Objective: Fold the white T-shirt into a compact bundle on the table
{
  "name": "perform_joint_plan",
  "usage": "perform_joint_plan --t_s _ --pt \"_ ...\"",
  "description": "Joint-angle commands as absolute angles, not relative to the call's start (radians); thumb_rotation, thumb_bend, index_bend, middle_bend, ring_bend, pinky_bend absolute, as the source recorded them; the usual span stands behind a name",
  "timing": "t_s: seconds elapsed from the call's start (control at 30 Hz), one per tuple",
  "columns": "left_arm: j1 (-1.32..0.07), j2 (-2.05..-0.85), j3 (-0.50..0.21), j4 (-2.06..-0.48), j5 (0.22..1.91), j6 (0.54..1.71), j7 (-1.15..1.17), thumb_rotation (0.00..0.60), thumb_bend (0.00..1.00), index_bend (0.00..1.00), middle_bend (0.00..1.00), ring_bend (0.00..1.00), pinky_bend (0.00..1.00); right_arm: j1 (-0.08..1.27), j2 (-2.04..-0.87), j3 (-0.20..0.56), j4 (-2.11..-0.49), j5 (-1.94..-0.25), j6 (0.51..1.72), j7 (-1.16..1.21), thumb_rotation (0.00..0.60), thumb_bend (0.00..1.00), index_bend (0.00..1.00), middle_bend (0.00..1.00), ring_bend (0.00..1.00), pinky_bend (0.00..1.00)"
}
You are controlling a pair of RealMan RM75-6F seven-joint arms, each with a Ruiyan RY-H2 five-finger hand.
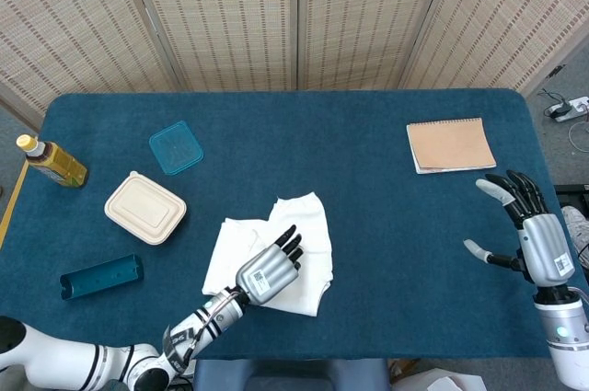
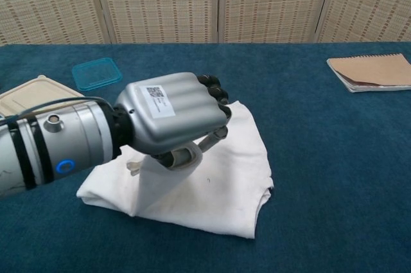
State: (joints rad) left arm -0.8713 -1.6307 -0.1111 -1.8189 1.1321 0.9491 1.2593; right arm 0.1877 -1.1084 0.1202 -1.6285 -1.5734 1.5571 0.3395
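Note:
The white T-shirt (image 1: 276, 242) (image 2: 231, 176) lies partly folded at the near middle of the blue table (image 1: 368, 216). My left hand (image 1: 270, 270) (image 2: 173, 115) hovers over its centre and pinches a fold of the cloth, lifted just under the palm in the chest view. The shirt's left part is doubled over toward the right. My right hand (image 1: 534, 235) is at the table's right edge, far from the shirt, fingers spread and holding nothing. It does not show in the chest view.
A beige lidded box (image 1: 144, 207) (image 2: 26, 96), a teal lid (image 1: 176, 146) (image 2: 96, 72), a teal tray (image 1: 101, 277) and a bottle (image 1: 52, 162) sit on the left. A brown notebook (image 1: 450, 144) (image 2: 376, 71) lies at the far right.

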Motion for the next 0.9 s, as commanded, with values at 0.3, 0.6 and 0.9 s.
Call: perform_joint_plan --t_s 0.3,0.6,0.9 --pt "-0.951 -1.740 -0.127 -1.758 1.016 1.017 1.348 0.600 0.47 0.77 0.29 0.14 0.06 0.182 -1.106 0.124 -1.618 -1.565 1.554 0.355 0.600 0.07 0.20 0.15 0.03 0.02" --pt "-0.988 -1.798 -0.101 -1.739 0.975 1.068 1.400 0.600 0.47 0.75 0.29 0.14 0.06 0.179 -1.102 0.127 -1.612 -1.558 1.550 0.362 0.600 0.07 0.20 0.15 0.03 0.02" --pt "-1.022 -1.868 -0.091 -1.714 0.907 1.128 1.472 0.600 0.42 0.53 0.22 0.09 0.06 0.172 -1.098 0.130 -1.607 -1.557 1.555 0.371 0.600 0.07 0.20 0.15 0.03 0.02"
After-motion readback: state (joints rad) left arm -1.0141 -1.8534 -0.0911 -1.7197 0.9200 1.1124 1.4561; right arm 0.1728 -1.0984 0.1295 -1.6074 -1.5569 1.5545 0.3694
